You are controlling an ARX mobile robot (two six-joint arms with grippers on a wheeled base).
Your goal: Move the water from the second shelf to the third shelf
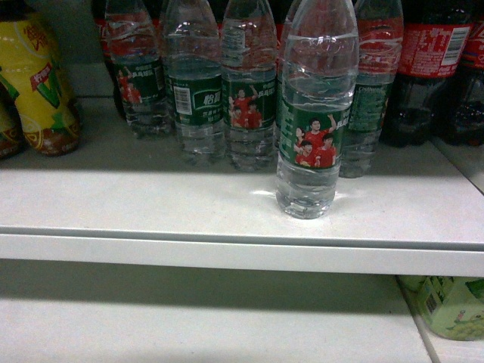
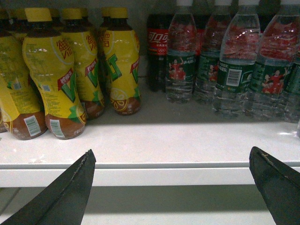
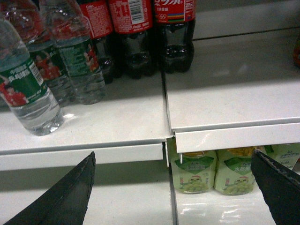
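We see the water [image 1: 317, 113] standing upright near the front edge of the white shelf [image 1: 151, 204], ahead of the row of matching bottles [image 1: 197, 83], while our left gripper [image 2: 171, 187] and right gripper [image 3: 171, 187] hold their jaws wide open, gripping nothing.

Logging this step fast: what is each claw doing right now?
Left claw: open, holding nothing.
Right claw: open, holding nothing.
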